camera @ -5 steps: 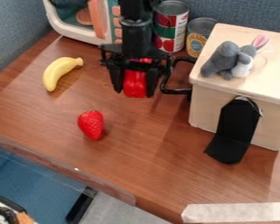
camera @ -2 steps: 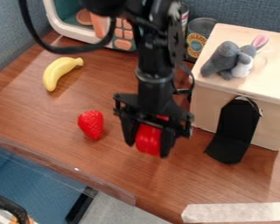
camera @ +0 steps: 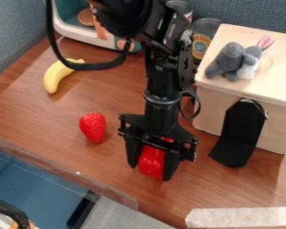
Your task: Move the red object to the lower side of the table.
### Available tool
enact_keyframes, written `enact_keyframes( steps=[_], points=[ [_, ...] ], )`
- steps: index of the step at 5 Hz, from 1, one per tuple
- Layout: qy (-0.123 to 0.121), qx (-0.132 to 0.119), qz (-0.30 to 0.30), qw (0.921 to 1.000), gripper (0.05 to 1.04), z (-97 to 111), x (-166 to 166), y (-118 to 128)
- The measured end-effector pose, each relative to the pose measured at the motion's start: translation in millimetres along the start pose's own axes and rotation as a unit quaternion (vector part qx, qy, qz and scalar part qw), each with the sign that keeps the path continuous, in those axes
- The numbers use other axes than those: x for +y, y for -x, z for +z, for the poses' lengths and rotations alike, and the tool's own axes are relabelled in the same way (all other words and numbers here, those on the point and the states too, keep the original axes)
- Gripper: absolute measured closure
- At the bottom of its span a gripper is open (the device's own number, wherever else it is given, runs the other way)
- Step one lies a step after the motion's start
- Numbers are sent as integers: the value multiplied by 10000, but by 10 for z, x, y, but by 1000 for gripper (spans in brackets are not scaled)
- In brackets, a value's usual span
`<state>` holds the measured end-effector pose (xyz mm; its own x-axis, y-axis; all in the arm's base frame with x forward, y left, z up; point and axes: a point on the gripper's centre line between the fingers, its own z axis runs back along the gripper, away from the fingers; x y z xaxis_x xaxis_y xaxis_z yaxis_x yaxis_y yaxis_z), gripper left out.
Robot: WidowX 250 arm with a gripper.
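Note:
My gripper (camera: 151,171) hangs over the lower middle part of the wooden table (camera: 98,165), right of and lower than the strawberry. It is shut on a shiny red object (camera: 151,160), which sits between the two black fingers with its lower end showing. Whether the object touches the tabletop, I cannot tell.
A strawberry (camera: 93,127) lies left of the gripper, a banana (camera: 57,75) at upper left. On the right stands a wooden box (camera: 220,105) with a grey plush (camera: 232,62) on top and a black holder (camera: 240,134) in front. Cans (camera: 202,40) and a toy microwave (camera: 73,33) line the back.
From the back of the table near the cans, the gripper has come down the view and slightly right, carrying the red object. In the last stretch it moved a little lower. The strawberry and banana stayed put.

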<state>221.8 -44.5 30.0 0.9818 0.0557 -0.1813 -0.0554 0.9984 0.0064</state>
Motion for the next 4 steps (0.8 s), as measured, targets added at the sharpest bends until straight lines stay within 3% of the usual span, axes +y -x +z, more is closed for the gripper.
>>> enact_keyframes(
  steps=[1, 2, 3, 4],
  points=[
    [-39, 240, 142, 9996, 336, -66, 44, 34],
    [13, 256, 250, 9994, 291, -74, 67, 37],
    [74, 274, 359, 9990, 73, -73, 77, 36],
    [105, 86, 349, 9993, 72, 7, 79, 80]
  ],
)
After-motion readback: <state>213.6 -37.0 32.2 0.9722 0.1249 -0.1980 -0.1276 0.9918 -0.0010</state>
